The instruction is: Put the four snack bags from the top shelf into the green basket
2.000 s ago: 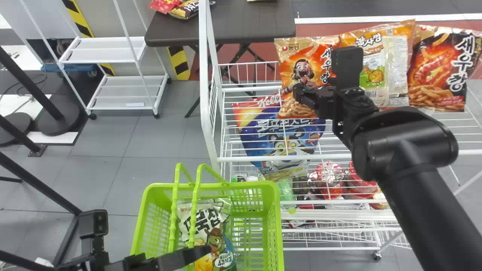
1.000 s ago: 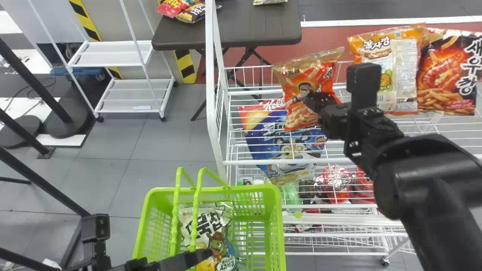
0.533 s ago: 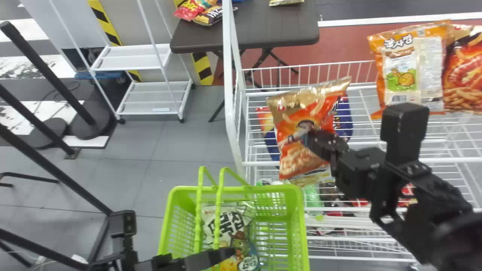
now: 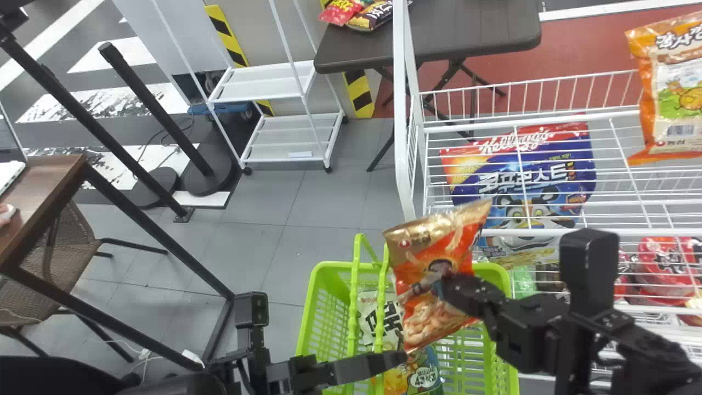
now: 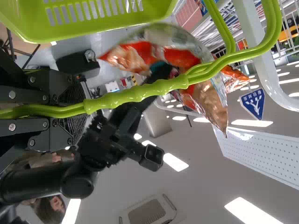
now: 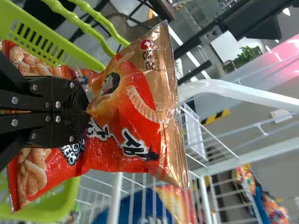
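Orange snack bag [image 4: 417, 323] held by R gripper [image 4: 448, 288], fingers narrowed on its mid-part; bag tilted, gold end toward the shelf unit's side, & positioned over the green basket [image 4: 504, 274]. The basket's paired handles [image 4: 354, 312] are clasped btwn the fingers of L gripper [image 4: 399, 360], which is placed low over the basket, nr the held bag's lower end. Inside the basket, a white-topped bag [image 4: 368, 314] is seen, partly covered by the handles & held bag. On the top shelf [image 4: 548, 232], R side, an orange-edged bag [image 4: 677, 109] is stood upright, cut off by the view's edge. Below the shelf wires, a blue bag [image 4: 529, 186] is seen. Beyond: brown table [image 4: 466, 33] w/ small packs [image 4: 373, 16].
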Available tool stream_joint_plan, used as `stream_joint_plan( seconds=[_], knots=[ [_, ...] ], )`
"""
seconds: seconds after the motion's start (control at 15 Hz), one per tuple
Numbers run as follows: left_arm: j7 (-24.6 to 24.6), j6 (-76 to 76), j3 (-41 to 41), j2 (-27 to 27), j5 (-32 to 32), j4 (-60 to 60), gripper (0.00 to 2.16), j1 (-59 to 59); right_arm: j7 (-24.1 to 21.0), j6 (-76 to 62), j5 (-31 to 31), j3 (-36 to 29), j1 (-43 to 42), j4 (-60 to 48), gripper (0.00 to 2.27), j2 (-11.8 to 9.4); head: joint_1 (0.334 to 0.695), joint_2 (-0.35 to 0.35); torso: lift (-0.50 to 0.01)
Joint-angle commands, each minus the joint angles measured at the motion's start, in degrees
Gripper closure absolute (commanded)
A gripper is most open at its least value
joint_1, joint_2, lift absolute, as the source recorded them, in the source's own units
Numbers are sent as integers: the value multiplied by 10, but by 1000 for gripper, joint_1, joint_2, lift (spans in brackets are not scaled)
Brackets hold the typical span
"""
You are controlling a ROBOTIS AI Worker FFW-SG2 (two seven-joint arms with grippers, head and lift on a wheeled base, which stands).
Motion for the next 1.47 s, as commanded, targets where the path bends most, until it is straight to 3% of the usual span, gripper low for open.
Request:
stream_joint_plan(
  seconds=[0.0, 0.4, 0.47, 0.53, 0.6, 0.93, 1.2, 1.4],
  knots=[
    [-6, 0, -1, 1, 1, -1, 2148, 0, 9, -5, -20, 13, -12, 47, 2250, 0, 695, 350, 0],
    [-6, 5, -3, 1, 1, -3, 2148, -1, 1, 50, -32, 58, -65, 120, 2216, 6, 695, 350, 0],
    [-6, 5, -3, 1, 1, -4, 2148, 0, 4, 62, -34, 66, -80, 139, 1922, 7, 695, 350, 0],
    [-6, 5, -4, 1, 1, -4, 2148, -1, 8, 60, -40, 72, -88, 152, 1048, 7, 695, 350, 0],
    [-6, 9, -4, 1, 1, -5, 2148, -1, 9, 60, -37, 73, -88, 150, -1, 5, 695, 350, 0],
    [-6, 9, -2, 1, 1, -3, 2148, -1, 27, 144, -36, 25, -48, 39, 26, -10, 695, 350, 0],
    [-6, 9, -2, 1, 1, -3, 2148, 0, 26, 144, -36, -93, -14, -64, 29, -12, 695, 350, 0],
    [-6, 9, -2, 1, 3, -4, 2148, 3, 4, 143, -9, -179, -68, -68, 33, -11, 695, 319, 0]
  ],
)
